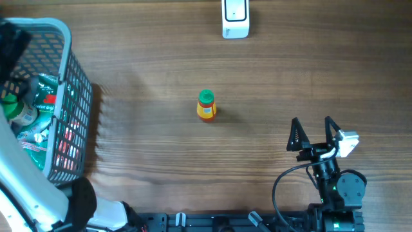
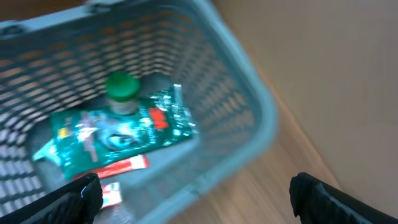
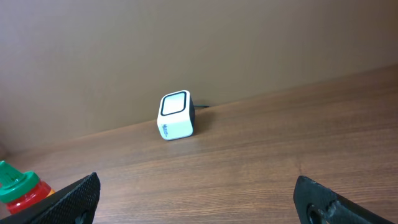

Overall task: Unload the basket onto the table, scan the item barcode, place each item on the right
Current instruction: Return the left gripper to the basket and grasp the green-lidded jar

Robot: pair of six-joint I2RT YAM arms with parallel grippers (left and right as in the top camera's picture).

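1. Overhead: the small bottle [image 1: 206, 105] stands upright alone on the table [image 1: 141, 148], well apart from the scanner [image 1: 235, 18] at the far edge. My right gripper [image 1: 312, 124] sits at the near right, fingers spread and empty. The basket [image 1: 64, 29] is far left.
2. Left wrist, blurred: my left gripper [image 2: 199, 196] hangs over the basket, released and holding nothing. A green packet [image 2: 118, 134] and a green-capped jar [image 2: 121, 87] lie inside.
3. Right wrist: the claw is wide open, the scanner faces me ahead, and the small bottle peeks in at lower left.
4. My read: nothing is grasped or near the scanner, so picking, carrying and presenting the barcode all remain.
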